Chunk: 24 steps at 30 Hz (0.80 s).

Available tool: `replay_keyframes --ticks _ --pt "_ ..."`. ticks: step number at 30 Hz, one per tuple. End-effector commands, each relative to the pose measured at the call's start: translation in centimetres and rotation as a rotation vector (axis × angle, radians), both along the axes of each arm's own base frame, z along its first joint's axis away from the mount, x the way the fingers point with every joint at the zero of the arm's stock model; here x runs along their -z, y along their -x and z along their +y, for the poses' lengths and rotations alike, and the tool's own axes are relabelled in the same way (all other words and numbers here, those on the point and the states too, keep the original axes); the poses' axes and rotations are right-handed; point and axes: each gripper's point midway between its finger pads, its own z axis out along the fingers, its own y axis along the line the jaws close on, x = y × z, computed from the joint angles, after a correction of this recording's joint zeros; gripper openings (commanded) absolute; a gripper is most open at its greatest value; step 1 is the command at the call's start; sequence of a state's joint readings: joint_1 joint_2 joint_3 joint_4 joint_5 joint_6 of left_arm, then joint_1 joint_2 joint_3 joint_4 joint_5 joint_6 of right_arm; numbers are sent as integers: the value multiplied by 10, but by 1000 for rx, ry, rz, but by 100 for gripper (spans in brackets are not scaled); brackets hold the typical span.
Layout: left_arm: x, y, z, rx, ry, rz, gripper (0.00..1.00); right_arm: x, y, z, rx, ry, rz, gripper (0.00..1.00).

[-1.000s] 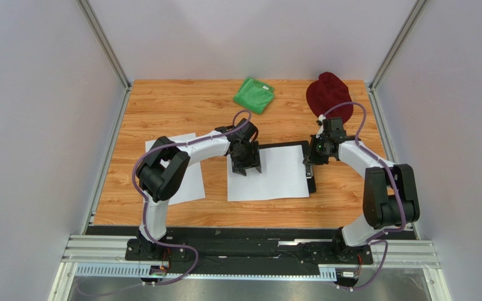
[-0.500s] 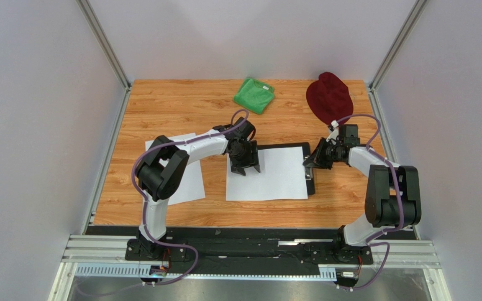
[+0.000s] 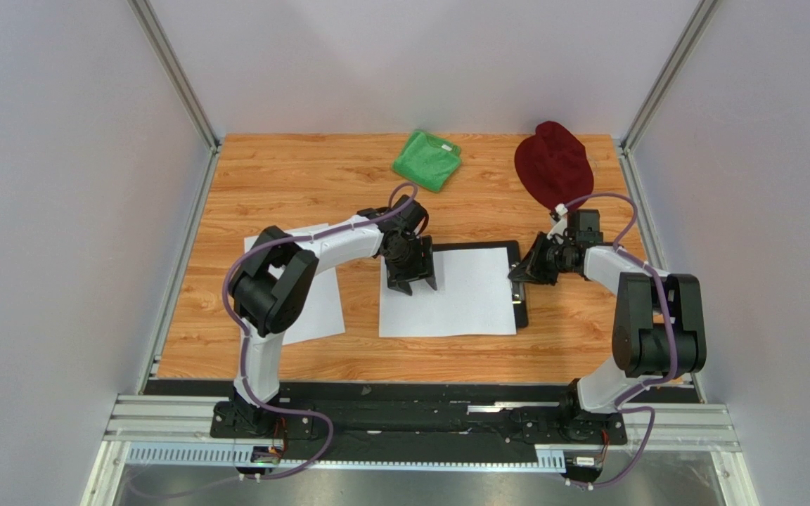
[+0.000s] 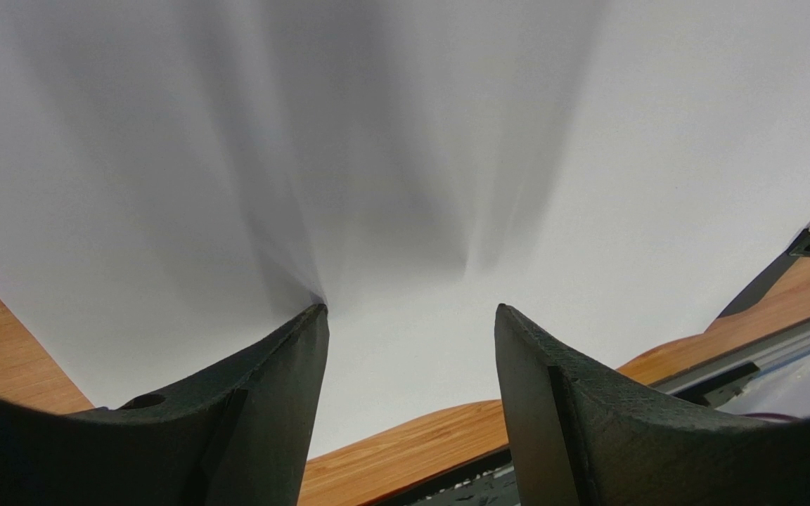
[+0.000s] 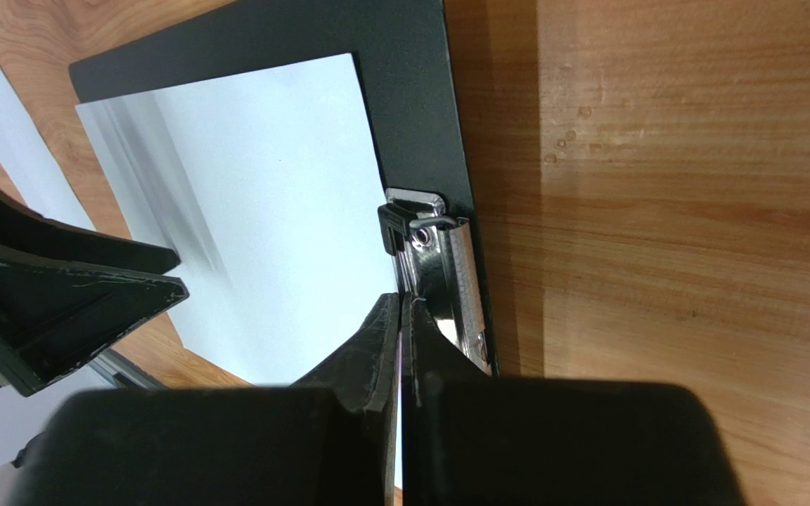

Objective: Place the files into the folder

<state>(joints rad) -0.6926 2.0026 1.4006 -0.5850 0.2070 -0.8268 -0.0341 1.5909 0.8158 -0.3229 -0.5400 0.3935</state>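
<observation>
A white sheet (image 3: 462,295) lies on the black folder (image 3: 478,246), covering most of it; the folder's silver clip (image 5: 446,279) sits at its right short edge. My left gripper (image 3: 411,278) is open, its fingertips (image 4: 314,316) pressed down on the sheet's left part (image 4: 409,158). My right gripper (image 3: 522,274) is shut, its tips (image 5: 399,306) touching the clip at the sheet's right edge (image 5: 272,190), with nothing seen between them. A second white sheet (image 3: 319,306) lies on the table at the left, partly under my left arm.
A green cloth (image 3: 427,159) lies at the back middle and a dark red hat (image 3: 553,160) at the back right, just behind my right arm. The wooden table (image 3: 272,179) ends at a black rail along the near edge.
My right wrist has turned a little and its gripper still rests at the clip. The sheet and folder have shifted slightly left. My left gripper has barely moved.
</observation>
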Motion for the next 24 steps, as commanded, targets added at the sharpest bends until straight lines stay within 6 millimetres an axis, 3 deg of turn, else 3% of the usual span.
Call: replay_keyframes --ticks 1,6,10,15,20,24 --pt "-32 -10 13 56 -25 -156 72 0 -2 -3 -15 39 -15 0" --pt "-86 -9 20 87 25 -253 85 0 -2 -4 -18 43 -18 0" --pt "-98 -7 43 53 55 -245 89 -3 -2 1 -31 13 -30 0" --pt "-67 1 86 -25 25 -170 90 -11 -4 4 -28 -57 -47 0" --pt "-35 6 110 -63 -61 -121 90 -17 -5 5 -27 -82 -56 0" --pt "-17 3 111 -94 -67 -115 90 -20 -6 8 -26 -111 -54 0"
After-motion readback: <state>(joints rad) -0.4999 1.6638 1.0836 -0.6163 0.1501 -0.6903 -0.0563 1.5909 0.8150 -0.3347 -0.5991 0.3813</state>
